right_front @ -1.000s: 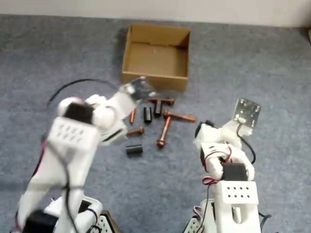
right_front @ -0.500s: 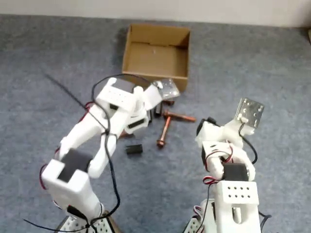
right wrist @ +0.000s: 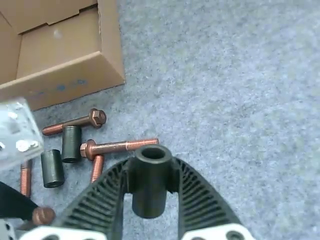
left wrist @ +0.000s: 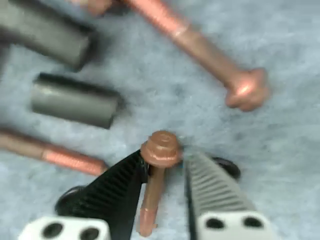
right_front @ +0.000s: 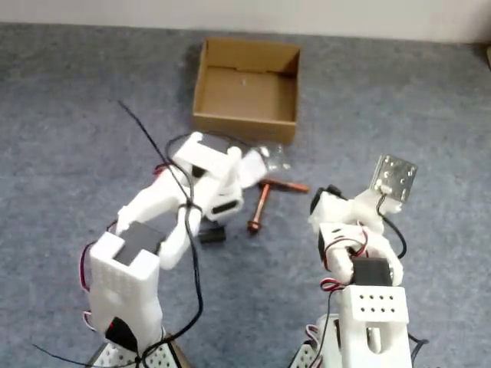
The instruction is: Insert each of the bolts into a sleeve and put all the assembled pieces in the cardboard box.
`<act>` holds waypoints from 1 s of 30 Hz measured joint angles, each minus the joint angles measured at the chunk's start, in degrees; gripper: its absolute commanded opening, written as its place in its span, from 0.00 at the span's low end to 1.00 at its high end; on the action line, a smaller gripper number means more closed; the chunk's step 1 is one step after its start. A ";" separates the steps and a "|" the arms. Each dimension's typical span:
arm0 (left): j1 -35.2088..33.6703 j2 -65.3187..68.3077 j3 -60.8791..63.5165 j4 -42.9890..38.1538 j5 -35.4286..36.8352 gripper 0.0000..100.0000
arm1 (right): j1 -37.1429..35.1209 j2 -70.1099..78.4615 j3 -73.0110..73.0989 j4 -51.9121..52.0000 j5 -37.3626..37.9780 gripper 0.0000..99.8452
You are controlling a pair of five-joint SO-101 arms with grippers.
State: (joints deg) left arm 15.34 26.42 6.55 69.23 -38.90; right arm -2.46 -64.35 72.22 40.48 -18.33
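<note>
My left gripper (left wrist: 167,162) is open low over the carpet, its black and pale fingers on either side of a copper bolt (left wrist: 159,150) lying there. Around it lie another bolt (left wrist: 200,47), a third bolt (left wrist: 55,155) and two black sleeves (left wrist: 75,100). My right gripper (right wrist: 150,167) is shut on an upright black sleeve (right wrist: 149,185), held above the carpet. In the high view the left arm (right_front: 207,176) stretches over the parts below the cardboard box (right_front: 245,84), and the right arm (right_front: 357,222) stays to the right of them.
The open cardboard box (right wrist: 65,75) stands just beyond the parts. Two bolts (right_front: 284,185) and a loose sleeve (right_front: 212,235) lie beside the left arm. Grey carpet spreads bare to the far left and right.
The left arm has swung right and come down over the cluster of bolts and sleeves. The right arm has barely moved.
</note>
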 measured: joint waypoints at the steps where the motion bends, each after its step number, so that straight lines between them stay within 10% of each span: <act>1: 0.09 0.00 0.00 0.00 0.00 0.01 | 0.00 0.00 0.00 0.00 0.00 0.01; 16: -1.23 -28.66 0.00 9.23 4.48 0.00 | -1.05 -1.05 -0.18 4.04 0.00 0.01; 30: -5.89 -70.68 9.58 10.02 21.98 0.00 | -28.04 -29.89 5.27 0.62 5.27 0.00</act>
State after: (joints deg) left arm 9.45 -44.26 16.13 79.25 -16.92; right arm -30.51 -94.24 77.49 41.10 -13.05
